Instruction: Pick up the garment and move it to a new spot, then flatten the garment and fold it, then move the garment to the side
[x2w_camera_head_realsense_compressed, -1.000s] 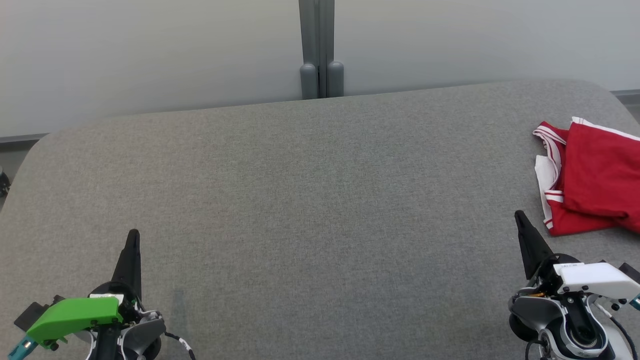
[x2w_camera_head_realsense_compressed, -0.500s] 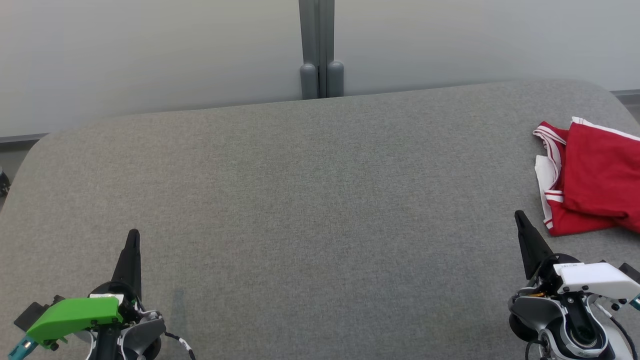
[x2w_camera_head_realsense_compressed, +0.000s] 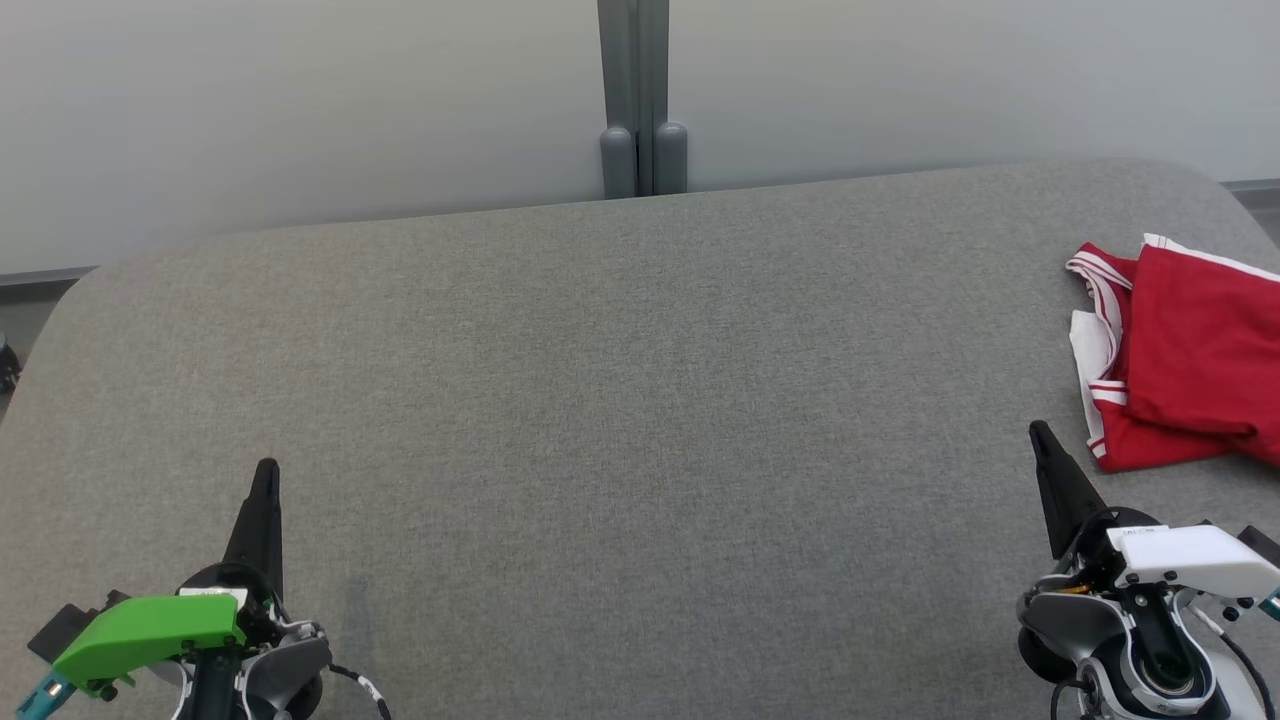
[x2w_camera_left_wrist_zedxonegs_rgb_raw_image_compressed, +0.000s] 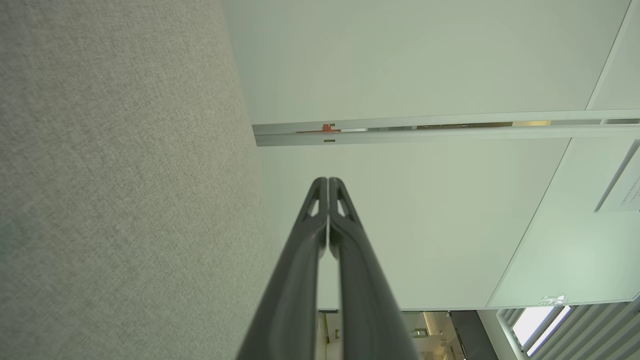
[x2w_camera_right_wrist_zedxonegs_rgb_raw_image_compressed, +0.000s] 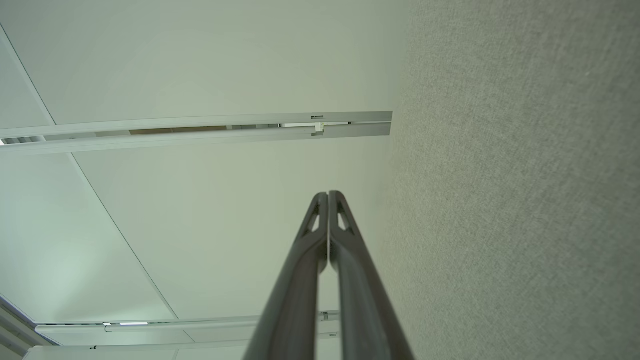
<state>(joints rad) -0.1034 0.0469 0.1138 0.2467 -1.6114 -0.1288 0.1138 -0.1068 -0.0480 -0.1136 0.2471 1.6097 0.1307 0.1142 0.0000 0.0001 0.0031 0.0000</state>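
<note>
My left pincer (x2w_camera_head_realsense_compressed: 266, 468) at seven o'clock and right pincer (x2w_camera_head_realsense_compressed: 1038, 430) at four are both closed, empty — the red garment (x2w_camera_head_realsense_compressed: 1190, 360) lies at three on the counter (x2w_camera_head_realsense_compressed: 640, 400).

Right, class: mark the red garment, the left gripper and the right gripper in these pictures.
red garment (x2w_camera_head_realsense_compressed: 1195, 350), head view, on the large red panel on top.
left gripper (x2w_camera_head_realsense_compressed: 266, 470), head view, at its closed fingertips.
right gripper (x2w_camera_head_realsense_compressed: 1038, 430), head view, at its closed fingertips.
</note>
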